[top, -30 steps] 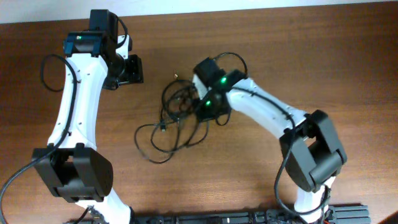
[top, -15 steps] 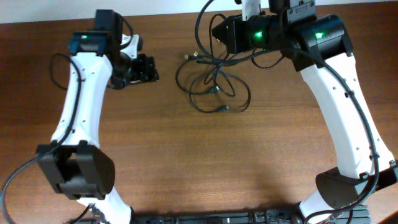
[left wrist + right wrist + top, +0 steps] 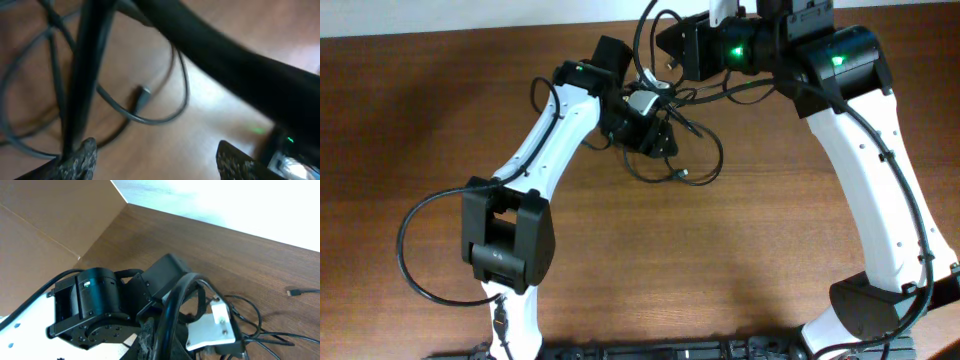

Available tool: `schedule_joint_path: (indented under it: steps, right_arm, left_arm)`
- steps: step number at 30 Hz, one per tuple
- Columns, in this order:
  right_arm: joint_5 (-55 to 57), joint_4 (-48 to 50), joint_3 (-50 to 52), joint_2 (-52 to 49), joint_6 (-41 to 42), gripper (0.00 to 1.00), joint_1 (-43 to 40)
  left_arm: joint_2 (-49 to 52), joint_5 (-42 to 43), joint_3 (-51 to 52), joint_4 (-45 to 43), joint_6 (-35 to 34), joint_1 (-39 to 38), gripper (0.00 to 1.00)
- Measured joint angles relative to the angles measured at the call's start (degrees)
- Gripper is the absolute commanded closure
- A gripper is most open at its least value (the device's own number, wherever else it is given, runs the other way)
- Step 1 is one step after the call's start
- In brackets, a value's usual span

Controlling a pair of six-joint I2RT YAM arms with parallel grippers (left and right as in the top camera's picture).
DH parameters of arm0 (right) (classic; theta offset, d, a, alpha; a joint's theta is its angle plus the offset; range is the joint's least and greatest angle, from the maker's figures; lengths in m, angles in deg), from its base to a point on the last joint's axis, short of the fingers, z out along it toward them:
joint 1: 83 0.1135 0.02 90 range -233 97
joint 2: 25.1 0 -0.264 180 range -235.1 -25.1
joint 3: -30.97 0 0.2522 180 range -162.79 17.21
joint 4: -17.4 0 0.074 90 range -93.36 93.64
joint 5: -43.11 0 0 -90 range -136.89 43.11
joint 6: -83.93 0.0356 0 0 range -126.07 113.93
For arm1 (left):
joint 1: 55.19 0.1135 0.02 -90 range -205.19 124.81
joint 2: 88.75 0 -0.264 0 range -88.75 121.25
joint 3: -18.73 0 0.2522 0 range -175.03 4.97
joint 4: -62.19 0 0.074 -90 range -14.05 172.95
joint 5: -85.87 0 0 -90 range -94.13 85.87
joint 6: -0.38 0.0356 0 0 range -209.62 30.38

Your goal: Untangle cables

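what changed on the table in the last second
The right gripper dragged the cables from the middle toward the far edge and has kept hold of them there. In the last half second the left arm swung right, bringing the open left gripper over the bundle. The cables' layout has stayed the same since.

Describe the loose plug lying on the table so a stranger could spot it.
On the wooden table, find the tangle of thin black cables near the middle of the far edge. By its nearest loop, just this side of the left hand, lies a small plug, flat on bare wood and clear of the bunched strands.
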Motion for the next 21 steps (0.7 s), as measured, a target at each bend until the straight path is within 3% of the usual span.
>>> schedule_joint_path:
  steps: [6,12,15,19,20,21]
  right_arm:
    - [0.0,-0.2,0.0,0.0,0.0,0.96,0.0]
    - [3.5,-1.7,0.0,0.0,0.0,0.96,0.0]
    - [4.8,-2.0,0.0,0.0,0.0,0.96,0.0]
    - [4.8,-2.0,0.0,0.0,0.0,0.96,0.0]
    - [4.6,-2.0,0.0,0.0,0.0,0.96,0.0]
    - [4.5,-2.0,0.0,0.0,0.0,0.96,0.0]
  left_arm:
    - [0.0,-7.3,0.0,-8.6,-3.6,0.1,0.21]
    - [0.0,-17.0,0.0,-8.9,-3.8,0.1,0.20]
    - [0.0,-18.5,0.0,-8.9,-4.0,0.1,0.13]
    - [0.0,-18.6,0.0,-9.6,-4.2,0.0,0.12]
    - [0.1,-18.6,0.0,-10.0,-4.3,-0.1,0.15]
    - [0.3,-18.6,0.0,-10.2,-4.2,-0.3,0.27]
